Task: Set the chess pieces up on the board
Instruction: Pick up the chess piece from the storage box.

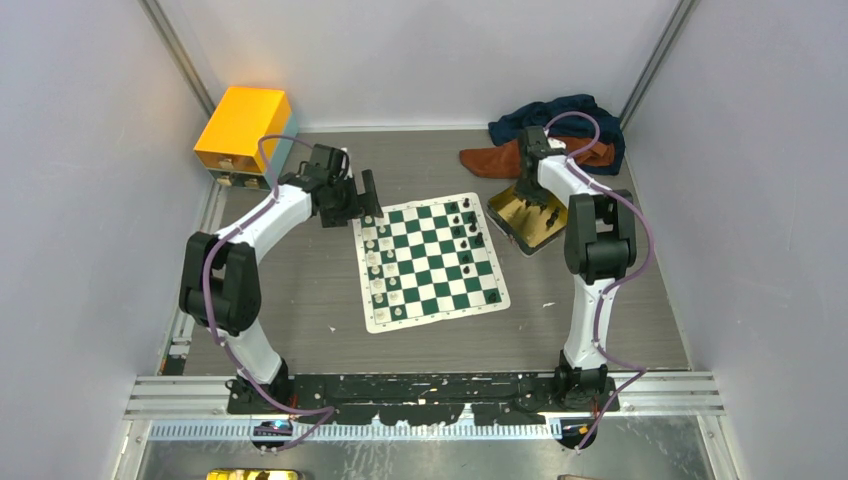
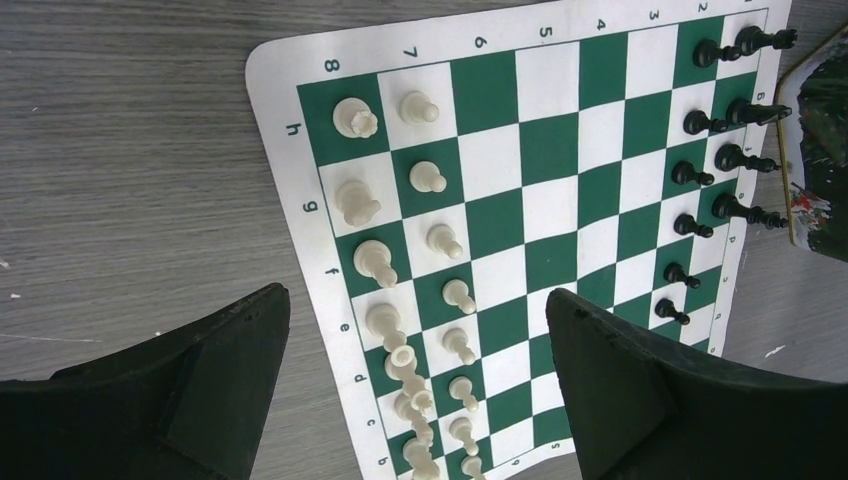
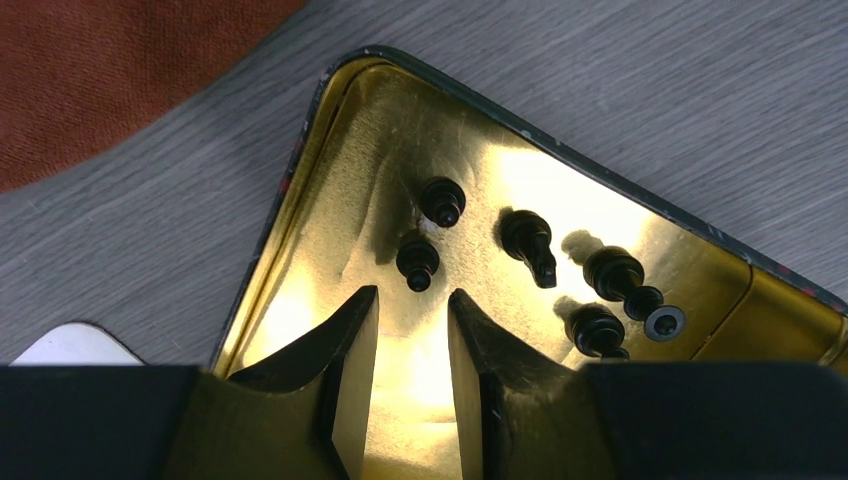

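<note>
Top external view shows me the board point(image 1: 430, 262) mid-table, cream pieces point(image 2: 372, 260) lining its left and black pieces point(image 2: 692, 175) its right, the gold tin point(image 1: 520, 228) beside it, my left gripper point(image 2: 415, 293) spread wide over the board's far-left corner, my right gripper point(image 3: 412, 295) slightly parted, empty, above the tin's loose pieces point(image 3: 528, 245).

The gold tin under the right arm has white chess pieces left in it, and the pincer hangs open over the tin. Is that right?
Not quite: the pieces left in the gold tin are black, not white. The right wrist view shows it. The right pincer does hang open over the tin.
</note>
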Motion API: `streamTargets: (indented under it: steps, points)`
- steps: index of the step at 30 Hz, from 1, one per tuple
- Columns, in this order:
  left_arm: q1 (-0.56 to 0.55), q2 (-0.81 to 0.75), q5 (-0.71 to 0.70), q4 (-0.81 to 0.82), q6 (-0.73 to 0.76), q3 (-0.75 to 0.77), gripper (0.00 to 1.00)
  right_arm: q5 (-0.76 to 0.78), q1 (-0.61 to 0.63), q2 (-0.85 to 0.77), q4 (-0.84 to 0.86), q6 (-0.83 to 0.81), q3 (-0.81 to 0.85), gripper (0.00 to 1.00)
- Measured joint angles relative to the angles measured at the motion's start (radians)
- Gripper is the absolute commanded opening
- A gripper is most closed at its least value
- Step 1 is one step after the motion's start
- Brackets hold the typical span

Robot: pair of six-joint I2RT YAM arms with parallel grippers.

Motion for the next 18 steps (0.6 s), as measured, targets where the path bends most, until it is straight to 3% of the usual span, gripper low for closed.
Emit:
streamTargets:
  steps: [18]
  points:
    - [0.001, 0.017, 0.000, 0.000, 0.013, 0.014, 1.00, -0.005, -0.018, 0.031, 0.000, -0.001, 0.041, 0.33]
